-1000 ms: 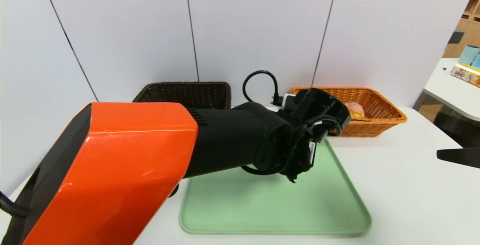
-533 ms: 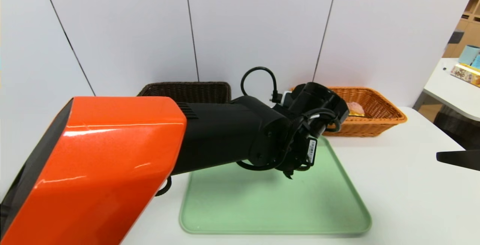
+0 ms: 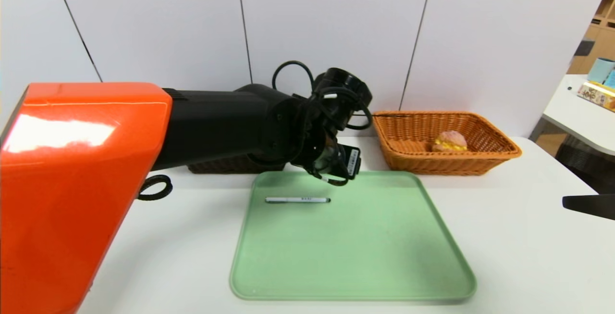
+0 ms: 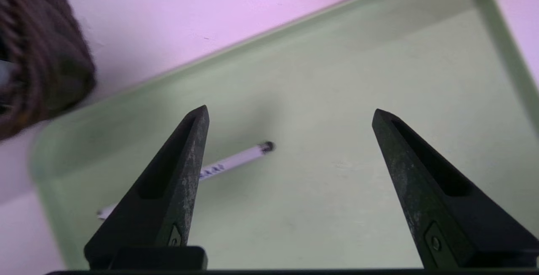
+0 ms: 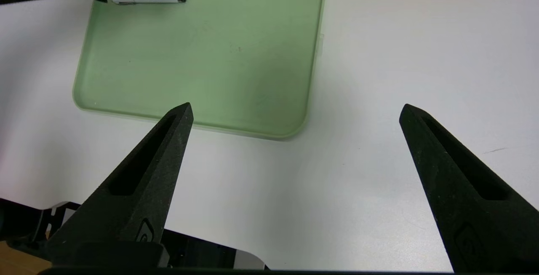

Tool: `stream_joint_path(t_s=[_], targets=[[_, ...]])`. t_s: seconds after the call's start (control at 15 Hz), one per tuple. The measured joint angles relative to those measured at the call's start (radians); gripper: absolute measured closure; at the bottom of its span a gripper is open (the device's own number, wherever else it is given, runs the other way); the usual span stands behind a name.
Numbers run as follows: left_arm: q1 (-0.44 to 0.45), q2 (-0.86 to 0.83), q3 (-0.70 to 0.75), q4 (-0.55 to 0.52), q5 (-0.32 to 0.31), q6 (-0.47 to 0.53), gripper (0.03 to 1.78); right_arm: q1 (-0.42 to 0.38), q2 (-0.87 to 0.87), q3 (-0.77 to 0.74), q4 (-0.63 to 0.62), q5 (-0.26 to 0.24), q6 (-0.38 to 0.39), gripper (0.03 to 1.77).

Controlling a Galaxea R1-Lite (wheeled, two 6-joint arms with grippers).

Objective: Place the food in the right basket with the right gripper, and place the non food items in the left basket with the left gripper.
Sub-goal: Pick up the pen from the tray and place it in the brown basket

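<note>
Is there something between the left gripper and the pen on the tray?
Nothing visible. The pen lies alone on the green tray, and the left gripper hangs above it, fingers apart. In the wrist view only bare tray shows between the fingers and the pen.

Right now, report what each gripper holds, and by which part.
Nothing is held: left gripper open above the slim white pen on the green tray; right gripper open, empty.
</note>
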Motion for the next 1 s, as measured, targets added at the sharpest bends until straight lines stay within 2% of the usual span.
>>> stream_joint_path(t_s=[0.13, 0.33, 0.67, 0.8, 1.0], targets=[[0.046, -0.011, 0.008, 0.016, -0.053, 0.046, 0.34, 0.000, -0.003, 0.000, 0.000, 0.000, 0.000, 0.10], [0.091, -0.040, 0.028, 0.068, -0.188, 0.131, 0.26, 0.000, -0.013, 0.008, -0.001, 0.002, 0.000, 0.10], [0.104, -0.119, 0.148, 0.056, -0.353, 0.314, 0.19, 0.000, -0.026, 0.024, -0.006, -0.001, 0.033, 0.10], [0.112, -0.144, 0.214, 0.027, -0.425, 0.413, 0.17, 0.000, -0.030, 0.026, -0.005, 0.000, 0.032, 0.10], [0.128, -0.169, 0.316, -0.085, -0.514, 0.551, 0.15, 0.000, -0.036, 0.026, -0.004, 0.001, 0.032, 0.10]])
